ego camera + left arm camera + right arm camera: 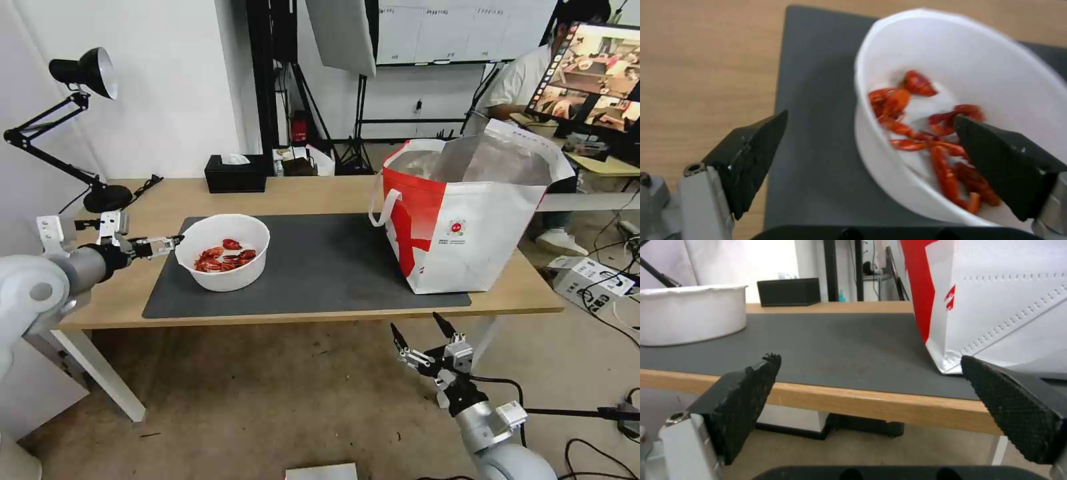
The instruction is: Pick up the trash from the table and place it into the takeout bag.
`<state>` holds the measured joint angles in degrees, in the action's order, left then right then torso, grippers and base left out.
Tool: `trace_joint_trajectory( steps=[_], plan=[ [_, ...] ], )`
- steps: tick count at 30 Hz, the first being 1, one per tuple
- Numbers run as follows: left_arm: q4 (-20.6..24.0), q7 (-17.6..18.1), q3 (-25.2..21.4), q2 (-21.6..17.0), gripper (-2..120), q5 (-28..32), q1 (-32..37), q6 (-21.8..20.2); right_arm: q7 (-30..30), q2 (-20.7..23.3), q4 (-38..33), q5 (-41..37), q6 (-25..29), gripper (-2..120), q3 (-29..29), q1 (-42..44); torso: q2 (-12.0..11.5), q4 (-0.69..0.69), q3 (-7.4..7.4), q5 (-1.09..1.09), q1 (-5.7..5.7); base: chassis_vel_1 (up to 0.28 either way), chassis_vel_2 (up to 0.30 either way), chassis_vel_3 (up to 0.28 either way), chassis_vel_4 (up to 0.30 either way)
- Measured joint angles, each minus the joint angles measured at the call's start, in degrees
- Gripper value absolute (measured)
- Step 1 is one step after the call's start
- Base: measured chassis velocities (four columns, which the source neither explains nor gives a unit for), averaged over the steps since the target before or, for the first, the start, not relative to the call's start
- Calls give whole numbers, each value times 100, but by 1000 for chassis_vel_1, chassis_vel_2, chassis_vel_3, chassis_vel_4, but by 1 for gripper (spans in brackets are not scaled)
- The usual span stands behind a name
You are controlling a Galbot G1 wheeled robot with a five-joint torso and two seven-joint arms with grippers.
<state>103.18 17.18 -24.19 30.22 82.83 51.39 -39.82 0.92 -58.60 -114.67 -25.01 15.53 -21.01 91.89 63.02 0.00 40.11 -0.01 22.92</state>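
**Bowl still on the counter, bag waiting**

We see the white bowl of crayfish shells (223, 252) on the grey mat (320, 260), not yet bagged. Our left pincer (175, 241), spread, straddles its rim. The takeout bag (467, 220) stands open, well apart. Our right pincer (418, 331) hangs spread near the counter (300, 193) edge.
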Motion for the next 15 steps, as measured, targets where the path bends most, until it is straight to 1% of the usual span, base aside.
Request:
trace_joint_trajectory(
  steps=[1,2,4,5,8,12,15],
  plan=[
    [-113,117,169,19,100,56,-158,-44,0,0,0,0,0,100,0,0,0,0,0,0,0,0,0,0,0],
    [-113,117,169,19,100,56,-158,-44,0,0,0,0,0,100,0,0,0,0,0,0,0,0,0,0,0],
    [-321,184,438,75,100,113,-449,-59,1,0,0,0,0,100,-1,0,0,0,0,0,0,0,0,0,0],
    [-321,184,438,75,100,113,-449,-59,1,0,0,0,0,100,-1,0,0,0,0,0,0,0,0,0,0],
    [-572,243,753,174,100,194,-774,-59,0,1,0,0,0,100,0,0,0,0,0,0,0,0,0,0,0],
    [-701,332,927,248,100,307,-949,-74,0,1,0,0,0,100,0,0,0,0,0,0,0,0,0,0,0],
    [-857,537,1124,408,100,585,-1212,-131,1,0,0,0,0,100,0,0,0,0,0,0,0,0,0,0,0]
  ],
)
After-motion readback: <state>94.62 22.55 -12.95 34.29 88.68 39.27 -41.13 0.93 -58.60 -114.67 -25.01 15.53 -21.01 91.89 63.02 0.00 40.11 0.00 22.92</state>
